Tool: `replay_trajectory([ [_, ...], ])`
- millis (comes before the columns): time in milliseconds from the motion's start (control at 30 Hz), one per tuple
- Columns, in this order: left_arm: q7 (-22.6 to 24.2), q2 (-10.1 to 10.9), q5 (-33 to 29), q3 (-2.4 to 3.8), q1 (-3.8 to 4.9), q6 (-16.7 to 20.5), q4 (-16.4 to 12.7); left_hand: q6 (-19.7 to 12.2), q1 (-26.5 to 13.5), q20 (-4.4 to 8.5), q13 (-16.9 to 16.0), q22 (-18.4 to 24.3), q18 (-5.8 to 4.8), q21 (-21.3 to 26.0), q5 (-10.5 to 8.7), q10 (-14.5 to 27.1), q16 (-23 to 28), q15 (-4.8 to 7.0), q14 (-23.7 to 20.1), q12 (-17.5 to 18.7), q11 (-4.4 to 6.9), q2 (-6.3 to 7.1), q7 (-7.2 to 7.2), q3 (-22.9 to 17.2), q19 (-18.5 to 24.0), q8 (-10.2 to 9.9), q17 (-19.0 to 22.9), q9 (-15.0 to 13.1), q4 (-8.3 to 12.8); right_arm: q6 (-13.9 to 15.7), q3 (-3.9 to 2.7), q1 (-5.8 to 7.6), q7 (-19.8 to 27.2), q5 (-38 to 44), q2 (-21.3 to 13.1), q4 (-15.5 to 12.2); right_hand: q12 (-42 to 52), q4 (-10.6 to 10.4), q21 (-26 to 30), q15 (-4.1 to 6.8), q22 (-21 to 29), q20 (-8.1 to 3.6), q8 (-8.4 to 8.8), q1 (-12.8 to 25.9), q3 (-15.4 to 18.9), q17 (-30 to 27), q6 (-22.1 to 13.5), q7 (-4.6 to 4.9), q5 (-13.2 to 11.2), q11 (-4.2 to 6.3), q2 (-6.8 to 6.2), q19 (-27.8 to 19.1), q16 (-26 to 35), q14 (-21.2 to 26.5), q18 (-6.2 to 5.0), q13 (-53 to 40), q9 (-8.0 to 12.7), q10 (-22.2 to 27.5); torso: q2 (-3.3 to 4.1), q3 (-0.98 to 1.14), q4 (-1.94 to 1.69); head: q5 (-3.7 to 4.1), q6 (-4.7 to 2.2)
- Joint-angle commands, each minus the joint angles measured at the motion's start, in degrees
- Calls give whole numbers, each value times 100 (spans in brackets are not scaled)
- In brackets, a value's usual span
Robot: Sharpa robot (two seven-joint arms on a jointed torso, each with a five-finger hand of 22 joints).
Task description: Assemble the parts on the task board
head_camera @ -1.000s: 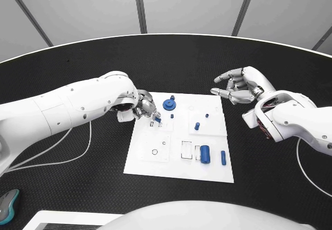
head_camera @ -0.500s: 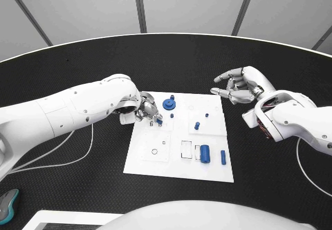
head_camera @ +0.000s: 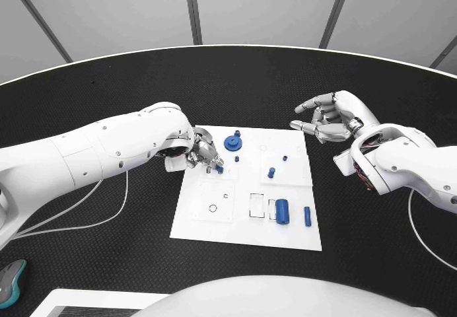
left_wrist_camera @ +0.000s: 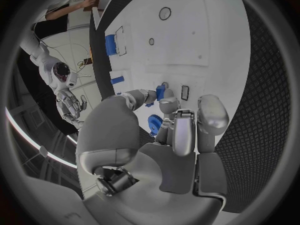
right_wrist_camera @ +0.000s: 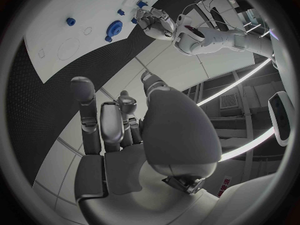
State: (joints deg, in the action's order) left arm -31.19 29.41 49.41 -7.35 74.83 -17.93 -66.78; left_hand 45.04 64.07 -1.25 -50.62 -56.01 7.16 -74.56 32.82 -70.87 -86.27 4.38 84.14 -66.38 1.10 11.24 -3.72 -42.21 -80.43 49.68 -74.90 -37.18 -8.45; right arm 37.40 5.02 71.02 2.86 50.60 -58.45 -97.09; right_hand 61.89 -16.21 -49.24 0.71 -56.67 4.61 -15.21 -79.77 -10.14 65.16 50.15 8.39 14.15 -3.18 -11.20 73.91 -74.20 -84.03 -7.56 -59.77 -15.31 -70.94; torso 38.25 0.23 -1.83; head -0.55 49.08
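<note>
Head view, board: the task board lies in the middle of the tabletop.
Head view, left hand: the left hand is over the board's far left part and pinches a small blue part between its fingertips.
Head view, right hand: the right hand hovers beyond the board's far right corner, fingers loosely curled, holding nothing.
Head view, parts: a blue round knob and four small pegs stand on the far half; a blue cylinder and a thin bar lie toward the near right edge.
Left wrist view: the fingers pinch the small part just above the board, beside a slot.
Right wrist view: the hand is open, well apart from the board.
Progress: I judge it early; several slots are open and some parts seem still loose.
</note>
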Motion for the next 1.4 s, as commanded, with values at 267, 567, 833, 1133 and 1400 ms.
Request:
replay_trajectory([
  [267,-50,-5,0,0,0,-64,9,54,10,13,-19,-7,-108,-34,39,-58,-15,41,354,-49,-7,-28,13,-866,-13,11,-485,-4,905,-4,0,0,-1,0,-1,0,24,-25,33,49,1,14,-22,-12,9,6,43,-17,31,0,29,44,35,-20,-72,-10,6,-57,-4,2,3,-1,9],
  [567,-67,-11,0,0,-1,-56,23,54,10,13,-19,-7,-108,-34,39,-58,-15,41,354,-49,-7,-28,13,-866,-13,11,-485,-4,905,-5,0,0,-2,0,-2,-1,24,-25,33,49,1,14,-22,-12,9,6,43,-17,31,0,29,44,35,-20,-72,-10,6,-57,-1,3,-3,4,14],
  [833,-82,-40,3,0,-1,-64,33,54,10,13,-19,-7,-108,-34,39,-58,-15,41,354,-49,-7,-28,13,-866,-13,11,-485,-4,905,-5,0,0,8,0,-4,-6,24,-25,33,49,1,14,-22,-12,9,6,43,-17,31,0,29,44,35,-20,-72,-10,6,-57,3,3,1,11,28],
  [1133,-101,-55,101,0,-2,-107,36,63,12,13,-9,-9,-108,-36,47,-57,-15,43,353,-42,-5,-23,16,-856,-14,8,-483,-1,915,-7,0,0,9,0,-7,-9,24,-25,33,49,1,14,-22,-12,9,6,43,-17,31,0,29,44,35,-20,-72,-10,6,-57,-2,4,1,14,41],
  [1400,-120,-63,118,0,-2,-101,36,63,12,13,-9,-9,-108,-36,47,-57,-15,43,353,-42,-5,-23,16,-856,-14,8,-483,-1,915,-8,0,0,6,0,-10,-10,24,-25,33,49,1,14,-22,-12,9,6,43,-17,31,0,29,44,35,-20,-72,-10,6,-57,0,3,1,13,39],
])
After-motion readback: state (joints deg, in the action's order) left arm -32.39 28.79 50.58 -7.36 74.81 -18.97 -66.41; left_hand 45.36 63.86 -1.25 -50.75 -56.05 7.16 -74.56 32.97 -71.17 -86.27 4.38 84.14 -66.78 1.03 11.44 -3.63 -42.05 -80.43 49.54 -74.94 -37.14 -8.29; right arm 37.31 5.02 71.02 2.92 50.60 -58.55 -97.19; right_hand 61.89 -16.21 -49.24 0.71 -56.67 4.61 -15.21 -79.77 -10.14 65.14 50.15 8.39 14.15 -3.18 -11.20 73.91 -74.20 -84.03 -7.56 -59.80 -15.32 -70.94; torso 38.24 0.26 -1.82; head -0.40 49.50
